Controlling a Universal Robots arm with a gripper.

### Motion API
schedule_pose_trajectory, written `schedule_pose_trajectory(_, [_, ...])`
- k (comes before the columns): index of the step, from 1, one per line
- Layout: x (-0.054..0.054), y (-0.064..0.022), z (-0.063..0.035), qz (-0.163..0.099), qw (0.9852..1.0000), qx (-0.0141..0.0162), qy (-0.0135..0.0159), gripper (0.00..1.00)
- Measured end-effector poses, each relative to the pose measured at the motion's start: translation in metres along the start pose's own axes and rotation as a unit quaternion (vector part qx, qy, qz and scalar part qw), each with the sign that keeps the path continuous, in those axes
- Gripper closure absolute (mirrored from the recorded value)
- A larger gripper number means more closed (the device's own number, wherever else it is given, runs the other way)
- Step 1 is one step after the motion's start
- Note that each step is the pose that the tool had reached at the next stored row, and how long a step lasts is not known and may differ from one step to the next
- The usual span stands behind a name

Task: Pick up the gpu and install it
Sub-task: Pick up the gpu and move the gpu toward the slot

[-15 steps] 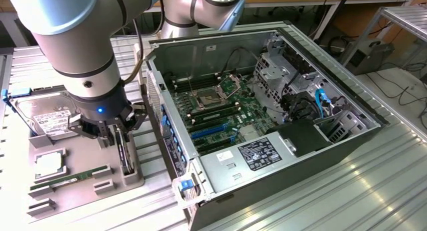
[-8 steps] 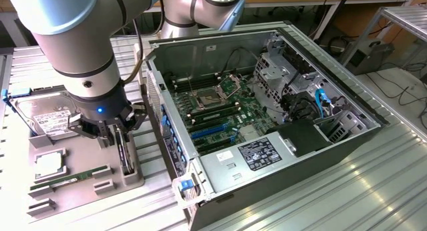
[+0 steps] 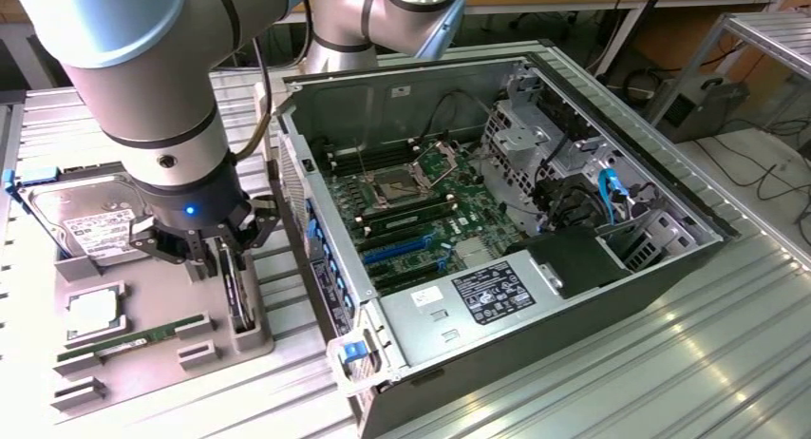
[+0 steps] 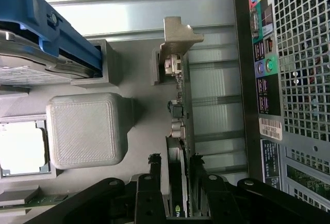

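Claw point(image 3: 213, 261) lowered onto gpu point(image 3: 237, 296), card standing on edge in slot of grey holder tray point(image 3: 152, 358) on tabletop point(image 3: 659, 363), beside open computer case point(image 3: 507, 220); clamped or apart: not discernible.

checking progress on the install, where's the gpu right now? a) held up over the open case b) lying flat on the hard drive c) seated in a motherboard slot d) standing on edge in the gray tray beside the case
d: the gpu stands on edge in the gray tray next to the computer case, with the gripper down at it.
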State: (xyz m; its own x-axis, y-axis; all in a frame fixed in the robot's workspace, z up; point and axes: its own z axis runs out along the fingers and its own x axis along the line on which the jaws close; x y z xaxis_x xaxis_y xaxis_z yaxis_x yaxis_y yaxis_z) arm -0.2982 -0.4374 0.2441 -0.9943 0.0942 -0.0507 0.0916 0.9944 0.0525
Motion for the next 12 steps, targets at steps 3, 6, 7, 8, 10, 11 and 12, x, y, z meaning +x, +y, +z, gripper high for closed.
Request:
schedule_pose_trajectory(3, [0.0000,0.0000,0.0000,0.000,1.0000,0.0000,0.0000,0.65])
schedule_pose_trajectory(6, [0.0000,0.0000,0.0000,0.000,1.0000,0.0000,0.0000,0.73])
schedule_pose_trajectory(7, [0.0000,0.0000,0.0000,0.000,1.0000,0.0000,0.0000,0.73])
schedule_pose_trajectory(8, [0.0000,0.0000,0.0000,0.000,1.0000,0.0000,0.0000,0.73])
schedule_pose_trajectory(10, [0.0000,0.0000,0.0000,0.000,1.0000,0.0000,0.0000,0.73])
schedule_pose_trajectory(11, [-0.0001,0.0000,0.0001,0.000,1.0000,-0.0001,0.0000,0.73])
schedule_pose_trajectory(12, [-0.0002,0.0000,0.0001,0.000,1.0000,-0.0001,0.0001,0.73])
